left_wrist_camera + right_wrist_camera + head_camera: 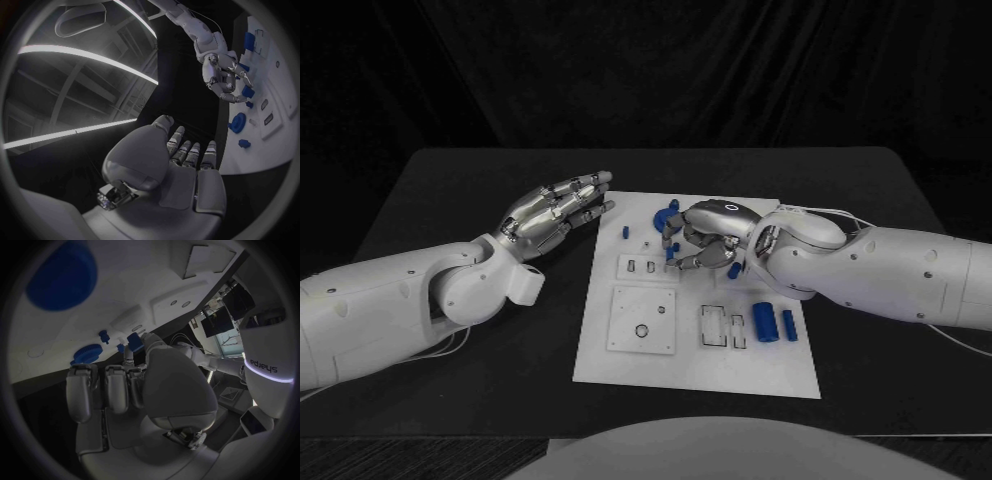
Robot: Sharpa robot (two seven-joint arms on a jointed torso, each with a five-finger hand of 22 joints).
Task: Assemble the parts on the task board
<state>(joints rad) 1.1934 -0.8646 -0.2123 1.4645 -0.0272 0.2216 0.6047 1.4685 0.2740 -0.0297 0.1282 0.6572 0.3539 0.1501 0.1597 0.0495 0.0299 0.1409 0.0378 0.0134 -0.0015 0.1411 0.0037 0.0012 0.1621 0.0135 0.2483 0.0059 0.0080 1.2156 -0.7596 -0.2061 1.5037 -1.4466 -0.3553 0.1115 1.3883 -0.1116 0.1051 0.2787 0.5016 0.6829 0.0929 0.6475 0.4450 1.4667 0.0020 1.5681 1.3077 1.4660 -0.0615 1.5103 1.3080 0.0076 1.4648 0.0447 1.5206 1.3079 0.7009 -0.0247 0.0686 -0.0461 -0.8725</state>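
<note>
Fingers of the right hand (pixel 708 238) pinch a small blue part (pixel 134 341) directly over the board (pixel 697 375); left hand (pixel 557 215) hovers open beside it.

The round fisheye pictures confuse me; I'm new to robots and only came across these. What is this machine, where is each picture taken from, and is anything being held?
This is a robot with two white arms ending in silver hands, at a black table. The square picture looks down from its head; each round one comes from a camera at a wrist, behind that hand. The white task board carries small blue parts, such as a cylinder and a round disc. The left hand hovers beside the board, fingers apart, holding nothing. The right hand is over the board with a small blue part at its fingertips, apparently pinched.
</note>
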